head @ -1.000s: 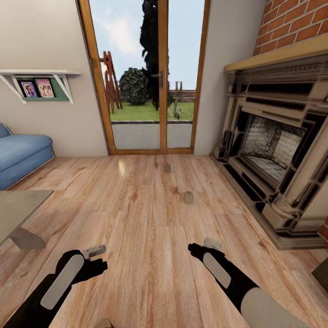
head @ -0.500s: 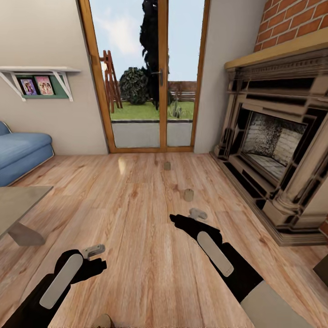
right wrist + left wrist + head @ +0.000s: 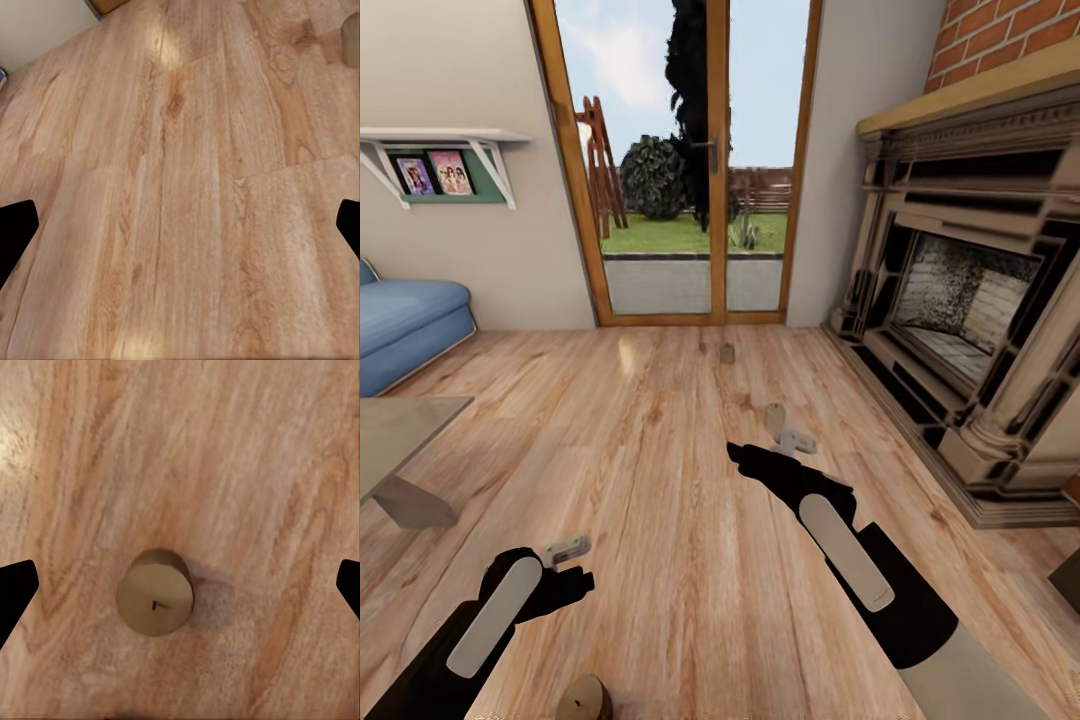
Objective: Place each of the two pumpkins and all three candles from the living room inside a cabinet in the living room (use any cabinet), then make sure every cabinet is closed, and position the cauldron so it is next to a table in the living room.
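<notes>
Now: three candles on the plank floor, both arms low.
Right end effector (image 3: 768, 452) spread wide, empty, beside the middle candle (image 3: 774, 415); left end effector (image 3: 180, 585) wide over the near candle (image 3: 155, 592); far candle (image 3: 727, 352) near the glass door (image 3: 680, 160).

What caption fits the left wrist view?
Open left hand above an upright candle on the wood floor.

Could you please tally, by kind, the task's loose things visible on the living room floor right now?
Candles: 3, namely the far candle near the glass door, the middle candle just beyond the right gripper, and the near candle below the left gripper (also).
Pumpkins: 0 in sight.
Cauldrons: 0 in sight.
Total: 3.
</notes>
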`<state>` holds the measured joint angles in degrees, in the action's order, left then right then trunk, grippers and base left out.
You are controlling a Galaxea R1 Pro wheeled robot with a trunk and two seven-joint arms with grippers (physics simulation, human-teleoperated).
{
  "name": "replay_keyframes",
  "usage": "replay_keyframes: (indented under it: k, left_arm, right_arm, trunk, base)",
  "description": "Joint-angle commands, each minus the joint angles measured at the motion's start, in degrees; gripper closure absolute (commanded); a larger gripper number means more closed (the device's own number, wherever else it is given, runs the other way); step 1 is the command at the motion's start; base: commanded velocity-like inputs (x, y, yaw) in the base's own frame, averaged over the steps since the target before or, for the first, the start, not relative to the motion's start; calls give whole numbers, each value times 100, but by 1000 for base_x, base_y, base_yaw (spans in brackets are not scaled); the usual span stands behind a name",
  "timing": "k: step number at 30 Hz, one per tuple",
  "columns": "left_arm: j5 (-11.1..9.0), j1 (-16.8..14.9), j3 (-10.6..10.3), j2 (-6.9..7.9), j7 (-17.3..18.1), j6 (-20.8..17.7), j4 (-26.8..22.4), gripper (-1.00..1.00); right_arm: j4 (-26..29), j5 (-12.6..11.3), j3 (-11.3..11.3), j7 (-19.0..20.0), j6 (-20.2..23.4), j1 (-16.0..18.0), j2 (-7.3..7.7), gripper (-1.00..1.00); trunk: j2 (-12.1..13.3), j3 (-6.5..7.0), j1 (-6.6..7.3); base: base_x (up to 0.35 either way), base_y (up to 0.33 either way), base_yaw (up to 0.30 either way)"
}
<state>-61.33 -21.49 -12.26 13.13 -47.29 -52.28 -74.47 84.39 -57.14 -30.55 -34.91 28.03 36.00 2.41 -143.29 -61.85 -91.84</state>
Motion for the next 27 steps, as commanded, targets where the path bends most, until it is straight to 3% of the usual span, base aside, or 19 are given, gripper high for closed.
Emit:
replay_keyframes:
  k: [1,10,17,23,27]
  left_arm:
    - [-54,-5,-13,6,-57,-2,-6,-100]
    - [-46,-5,17,18,298,-2,23,-100]
    - [-46,-5,57,23,359,-2,29,-100]
    - [-71,-5,203,29,383,-15,1,-100]
    - [-82,-5,248,32,387,-30,-5,-100]
  right_arm:
    - [26,-42,-11,-50,1,5,5,-100]
    - [117,-42,-13,-65,53,3,5,-100]
    - [234,-44,-20,-92,106,3,11,-100]
    - [371,-56,-22,-584,817,3,-18,-100]
    - [387,-60,-21,-717,953,3,-34,-100]
  trunk:
    - [-4,-28,-1]
    - [-16,-228,-24]
    - [-26,-383,-42]
    - [-28,-427,-48]
    - [-34,-516,-58]
  base:
    - [0,0,0]
    - [0,0,0]
    - [0,0,0]
    - [0,0,0]
    - [0,0,0]
